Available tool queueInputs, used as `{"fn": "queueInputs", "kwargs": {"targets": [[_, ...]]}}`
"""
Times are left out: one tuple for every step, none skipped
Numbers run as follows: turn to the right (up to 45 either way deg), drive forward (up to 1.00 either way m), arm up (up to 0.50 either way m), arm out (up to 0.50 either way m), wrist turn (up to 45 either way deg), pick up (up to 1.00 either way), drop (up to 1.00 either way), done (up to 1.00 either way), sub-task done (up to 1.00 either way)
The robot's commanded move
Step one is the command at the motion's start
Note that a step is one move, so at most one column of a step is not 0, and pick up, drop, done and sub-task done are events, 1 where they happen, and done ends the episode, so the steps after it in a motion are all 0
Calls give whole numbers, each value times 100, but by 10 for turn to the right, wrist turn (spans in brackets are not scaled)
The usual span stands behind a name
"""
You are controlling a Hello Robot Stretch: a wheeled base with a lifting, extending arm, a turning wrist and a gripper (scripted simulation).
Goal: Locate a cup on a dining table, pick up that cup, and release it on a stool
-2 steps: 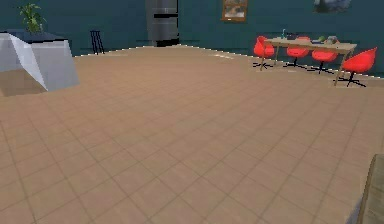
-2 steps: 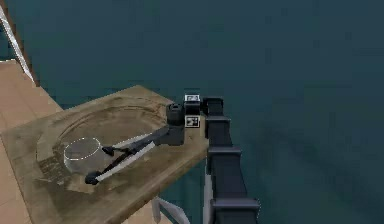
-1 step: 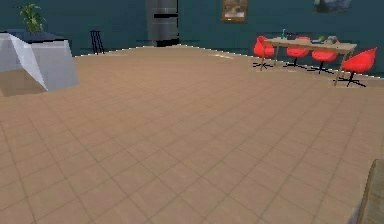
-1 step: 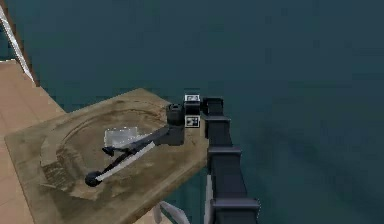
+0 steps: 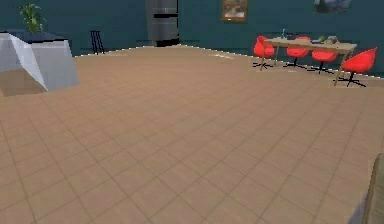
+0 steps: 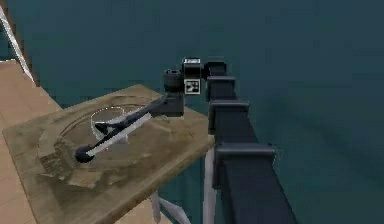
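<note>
Where tiled floor (image 5: pixel 180 140) meets teal wall (image 5: pixel 120 20), dining table (image 5: pixel 320 44), 4 red chairs (image 5: pixel 357 62); gripper (image 6: pixel 88 152) at wooden tabletop (image 6: pixel 172 150), load cannot tell

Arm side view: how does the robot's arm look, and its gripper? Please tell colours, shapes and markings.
The arm is a dark, square bar made of stepped, box-like segments. At its far end sit two small white squares with black marks. The gripper has a dark body and two long, thin fingers.
</note>
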Motion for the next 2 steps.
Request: {"fn": "queueInputs", "kwargs": {"targets": [[0, 0, 0, -8, 0, 0, 0, 0, 0], [0, 0, 0, 0, 0, 0, 0, 100, 0]]}}
